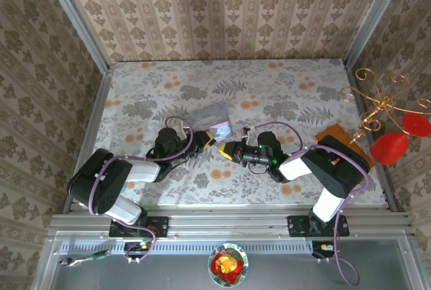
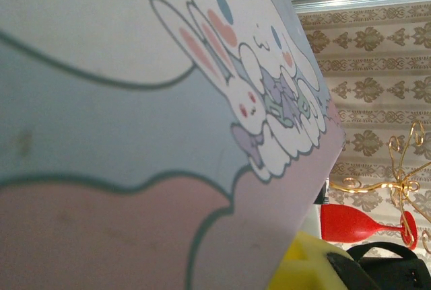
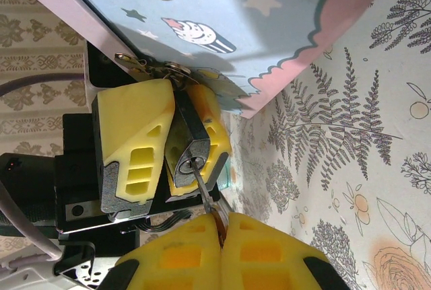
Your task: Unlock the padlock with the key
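Both end effectors are gripping something. The right end effector [image 3: 220,239] is clenching its yellow fingers tight on the key [image 3: 204,189], whose thin blade is sitting in the keyhole of the padlock [image 3: 190,159]. The key's head is lying buried between the pads. The left end effector [image 1: 206,140] is grasping the padlock, its yellow fingers [image 3: 131,145] pressing the dark body from both sides with the jaws only narrowly apart. The padlock is hanging at the edge of the pale blue tin [image 1: 212,116], near the middle of the table [image 1: 289,95].

A floral cloth is covering the table, and damask wallpaper [image 1: 222,7] is lining the three walls, with metal posts running up the corners. At the right edge a gold wire stand [image 1: 377,101] is rising beside a red glass [image 1: 390,147], and an orange flat piece [image 1: 335,132] is lying partly under the right arm.

From above, the padlock and key are too small to make out between the two end effectors. In the left wrist view the tin's cartoon-rabbit lid is looming very close and blurred, hiding the grip. How the shackle is joining the tin's small metal fitting is hard to tell in the right wrist view.
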Controlling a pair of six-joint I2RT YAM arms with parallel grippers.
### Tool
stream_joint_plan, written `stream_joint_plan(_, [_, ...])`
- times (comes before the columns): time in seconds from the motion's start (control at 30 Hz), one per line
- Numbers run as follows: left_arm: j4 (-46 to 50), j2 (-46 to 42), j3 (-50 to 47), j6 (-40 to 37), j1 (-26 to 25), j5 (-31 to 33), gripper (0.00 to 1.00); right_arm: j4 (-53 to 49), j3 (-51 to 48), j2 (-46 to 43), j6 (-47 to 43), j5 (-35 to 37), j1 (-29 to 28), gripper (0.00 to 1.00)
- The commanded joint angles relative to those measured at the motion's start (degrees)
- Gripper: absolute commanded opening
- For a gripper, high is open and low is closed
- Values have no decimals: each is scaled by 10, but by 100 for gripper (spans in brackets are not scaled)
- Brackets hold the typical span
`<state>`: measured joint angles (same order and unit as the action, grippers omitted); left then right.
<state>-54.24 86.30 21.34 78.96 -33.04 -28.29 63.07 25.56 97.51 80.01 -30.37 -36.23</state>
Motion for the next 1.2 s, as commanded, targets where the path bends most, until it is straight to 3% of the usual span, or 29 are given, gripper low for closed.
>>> stream_joint_plan(0.0, [-56,-1,-5,10,-7,-9,2,16,1,5,12,20,5,0])
stream_joint_plan(1.17, [-55,7,2,11,-29,-9,1,16,38,10,27,0,16,0])
